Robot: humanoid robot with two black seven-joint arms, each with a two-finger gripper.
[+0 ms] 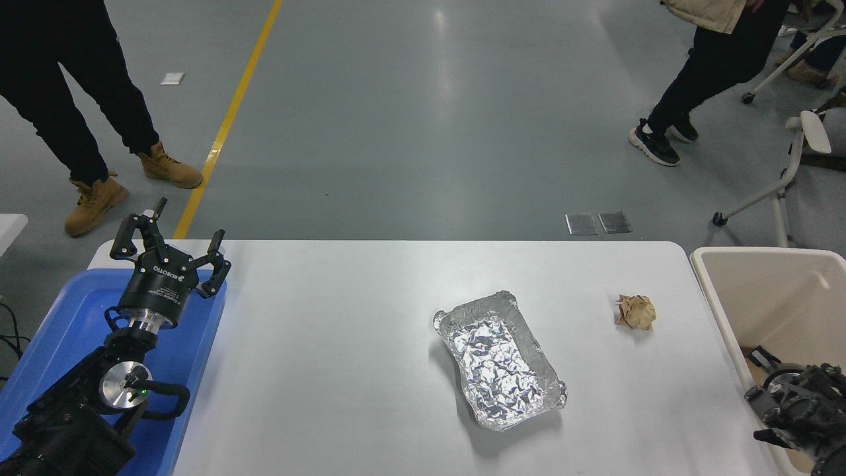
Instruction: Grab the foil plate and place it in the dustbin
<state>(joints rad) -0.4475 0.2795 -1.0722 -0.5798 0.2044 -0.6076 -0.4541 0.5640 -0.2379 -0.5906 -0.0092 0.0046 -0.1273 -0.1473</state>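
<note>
Centrally on the white table (344, 344) lies the foil plate (501, 360), untouched, nothing beside it but a crumpled brown paper ball (636, 311) toward the cream dustbin (760, 291) at the right edge. Over the blue tray (59, 311), the left gripper (170, 243) hovers with fingers spread. Low against the bin's near rim sits the right gripper (793, 406); its jaws are probably apart, but I cannot tell.

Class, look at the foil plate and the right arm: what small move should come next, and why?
Probably swing the right gripper left, over the foil plate. The plate lies untouched mid-table, while that gripper sits low by the dustbin.
</note>
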